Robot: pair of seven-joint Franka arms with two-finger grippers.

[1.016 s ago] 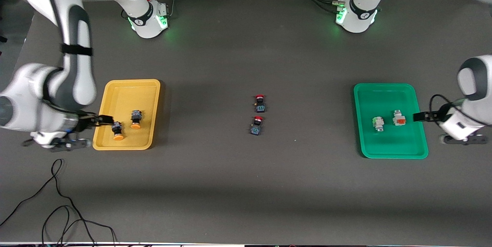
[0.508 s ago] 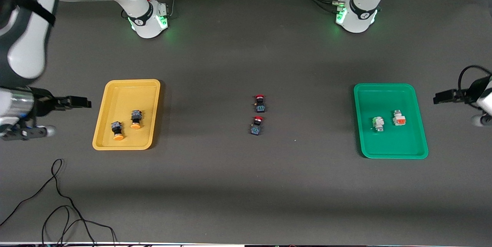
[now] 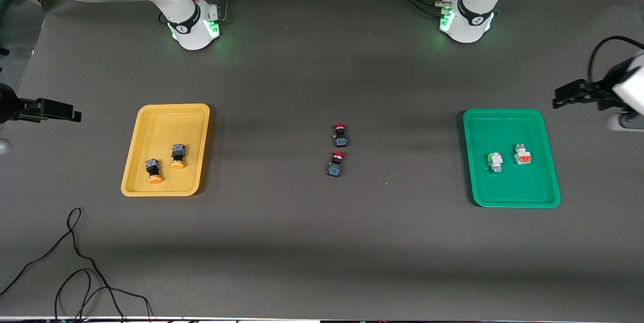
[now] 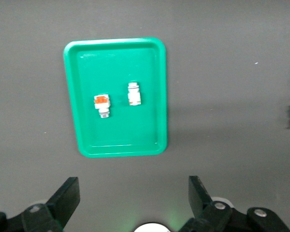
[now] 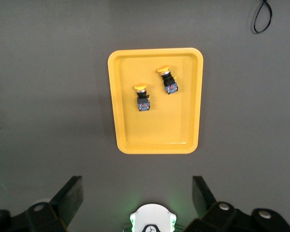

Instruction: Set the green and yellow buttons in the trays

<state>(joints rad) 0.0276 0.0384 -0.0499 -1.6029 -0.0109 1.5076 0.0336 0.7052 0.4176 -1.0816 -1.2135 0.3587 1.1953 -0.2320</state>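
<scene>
Two dark buttons with yellow-orange caps [image 3: 153,170] [image 3: 177,156] lie in the yellow tray [image 3: 171,119]. They also show in the right wrist view [image 5: 142,99] [image 5: 168,81] in that tray [image 5: 183,121]. The green-marked white button [image 3: 495,161] and the orange-red-marked one [image 3: 522,154] lie in the green tray [image 3: 503,127]. The left wrist view shows them too [image 4: 134,94] [image 4: 102,105] in their tray [image 4: 150,63]. My right gripper [image 3: 75,114] [image 5: 137,180] is open and empty, high beside the yellow tray. My left gripper [image 3: 557,100] [image 4: 133,181] is open and empty, high beside the green tray.
Two dark switches with red caps [image 3: 340,135] [image 3: 336,164] lie on the mat midway between the trays. A black cable [image 3: 75,262] loops on the table nearer the front camera than the yellow tray. The arm bases [image 3: 193,26] [image 3: 465,21] stand at the table's edge.
Both grippers have drawn back and risen away from their trays, the right from a yellow-capped button, the left from the orange-red-marked one. All buttons stay in place.
</scene>
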